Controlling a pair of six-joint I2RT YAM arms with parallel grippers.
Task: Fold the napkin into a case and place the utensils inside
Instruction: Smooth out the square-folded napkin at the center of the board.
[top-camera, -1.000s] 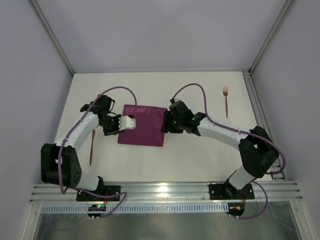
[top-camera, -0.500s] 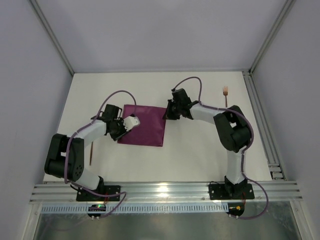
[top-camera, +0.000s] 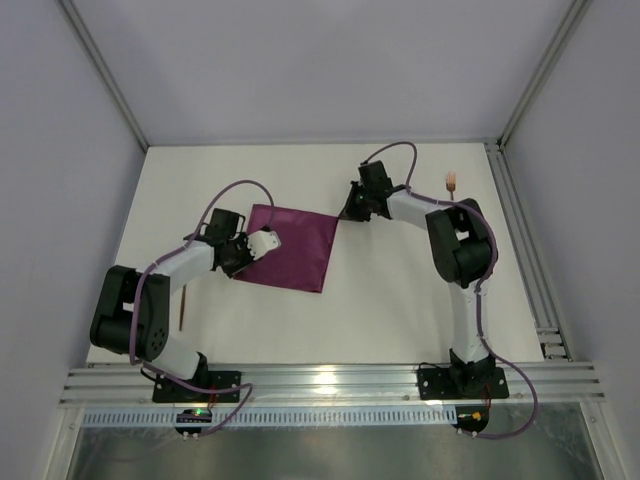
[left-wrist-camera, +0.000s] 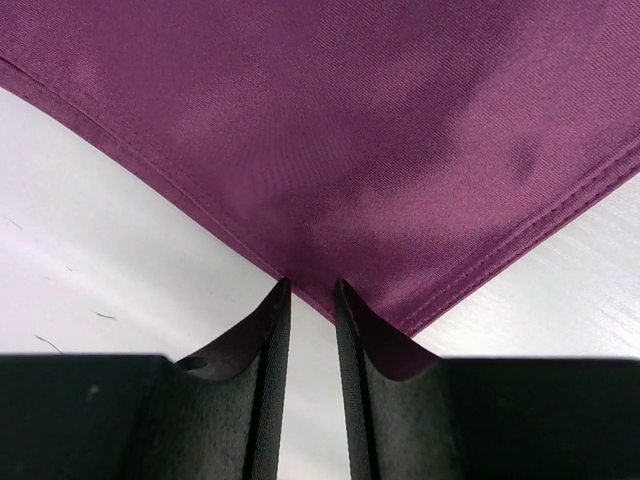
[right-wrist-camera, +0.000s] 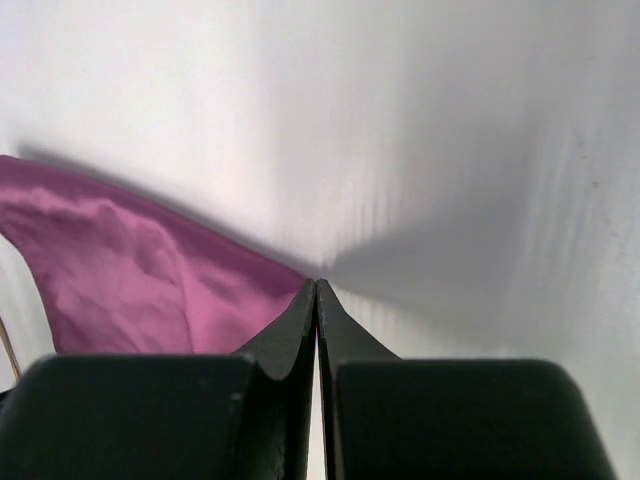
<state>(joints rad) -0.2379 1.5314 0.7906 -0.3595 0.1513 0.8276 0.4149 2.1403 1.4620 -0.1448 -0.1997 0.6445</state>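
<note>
Napkin (top-camera: 292, 248): lies open and skewed mid-desk (top-camera: 400, 300), not yet folded into a case.
My right tool (right-wrist-camera: 317, 285): clamped on its far corner; so thin a pinch could slip.
My left tool (left-wrist-camera: 311, 285): narrowly parted at the near hem; may close on nothing.

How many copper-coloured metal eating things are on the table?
2. A slim copper-coloured fork lies at the far right, partly hidden behind the right arm. Another thin copper-coloured utensil lies on the left, beside the left arm. The arms could hide more.
</note>
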